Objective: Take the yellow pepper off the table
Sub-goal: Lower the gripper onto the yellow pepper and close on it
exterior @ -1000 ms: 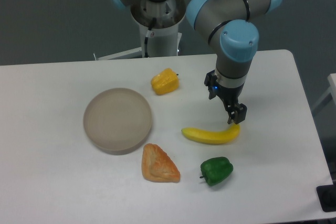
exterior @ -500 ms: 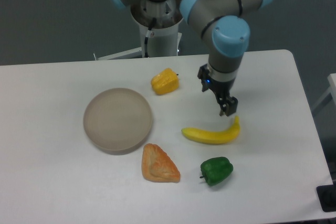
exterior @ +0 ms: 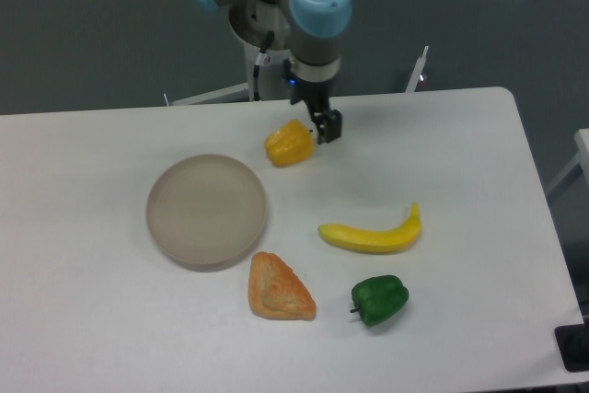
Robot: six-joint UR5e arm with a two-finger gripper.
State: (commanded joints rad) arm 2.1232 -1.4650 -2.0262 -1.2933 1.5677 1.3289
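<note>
The yellow pepper (exterior: 288, 144) lies on the white table (exterior: 460, 154), toward the back middle. It is blocky and yellow-orange, with a short dark stem on its right side. My gripper (exterior: 327, 129) hangs just right of the pepper, at its stem end, and its tips are well above the pepper's height. The fingers look close together and hold nothing. They do not touch the pepper.
A round grey plate (exterior: 207, 211) sits left of centre. A yellow banana (exterior: 372, 235) lies to the right of centre, a green pepper (exterior: 379, 299) in front of it, and a croissant-like pastry (exterior: 278, 289) at the front middle. The arm's base (exterior: 271, 52) stands behind the table.
My gripper has moved left and back, from above the banana's right tip to just right of the yellow pepper. No object has moved.
</note>
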